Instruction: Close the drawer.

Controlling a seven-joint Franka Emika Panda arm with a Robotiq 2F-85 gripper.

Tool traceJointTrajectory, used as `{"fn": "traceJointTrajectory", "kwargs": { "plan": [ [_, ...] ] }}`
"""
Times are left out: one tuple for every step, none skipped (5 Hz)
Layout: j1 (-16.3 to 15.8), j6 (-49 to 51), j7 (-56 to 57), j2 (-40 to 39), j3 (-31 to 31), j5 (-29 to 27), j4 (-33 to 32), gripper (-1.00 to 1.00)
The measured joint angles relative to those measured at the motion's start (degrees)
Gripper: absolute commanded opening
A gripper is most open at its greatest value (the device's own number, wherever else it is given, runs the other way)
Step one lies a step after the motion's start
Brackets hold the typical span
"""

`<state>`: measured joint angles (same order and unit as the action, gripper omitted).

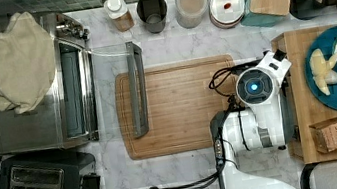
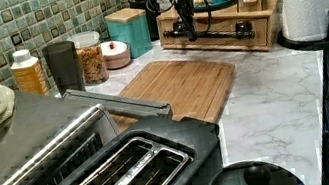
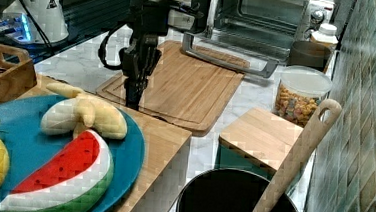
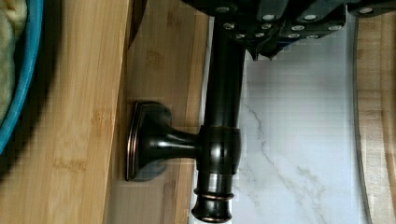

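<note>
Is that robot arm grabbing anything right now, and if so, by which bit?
The gripper is at the drawer, closed beside its long black bar handle, near one end of the bar. The fingers do not clamp it.

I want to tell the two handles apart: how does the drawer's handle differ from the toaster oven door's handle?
The drawer handle is a dark round bar on posts, fixed to a light wooden front; the oven door handle is a flat grey bar on a glass door. The claw is at the drawer handle, while the oven handle stands free. Both are long, straight bars.

even bright indoor light, blocky compression blur
</note>
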<state>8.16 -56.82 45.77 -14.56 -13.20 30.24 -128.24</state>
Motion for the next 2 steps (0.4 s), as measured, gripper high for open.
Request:
{"fn": "traceJointTrajectory", "kwargs": {
  "plan": [
    [-1.1, -0.1, 0.0, 0.0, -1.1, -0.1, -0.1, -1.00],
    [-1.5, -0.2, 0.0, -0.1, -1.4, 0.0, -0.1, -1.00]
  ]
}}
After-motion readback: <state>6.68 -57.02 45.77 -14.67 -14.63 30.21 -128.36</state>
